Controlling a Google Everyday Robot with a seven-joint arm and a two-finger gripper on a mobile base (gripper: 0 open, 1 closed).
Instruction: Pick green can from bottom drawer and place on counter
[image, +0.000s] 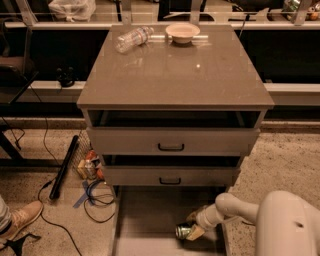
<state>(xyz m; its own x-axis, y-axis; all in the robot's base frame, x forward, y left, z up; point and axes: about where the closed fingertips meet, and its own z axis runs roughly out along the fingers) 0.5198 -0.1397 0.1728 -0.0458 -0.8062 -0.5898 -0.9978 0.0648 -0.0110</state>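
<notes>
Status: early, pick stage. Can (182, 231) is just being lifted off the floor of the bottom drawer (145, 215), bottom centre of frame, apparently on its side. End effector (192, 226) is down in that drawer, right against the can's right side; it's gripping the can; can't tell how wide it is. Bench (175, 75), upper half, carries 1 bottle (132, 39) and 1 bowl (182, 32) at the far edge, no can. Left, by my read: lift out, place on bench.

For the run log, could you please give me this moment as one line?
pincer: low in bottom drawer, at green can | green can: inside drawer | counter: can not yet placed
</notes>
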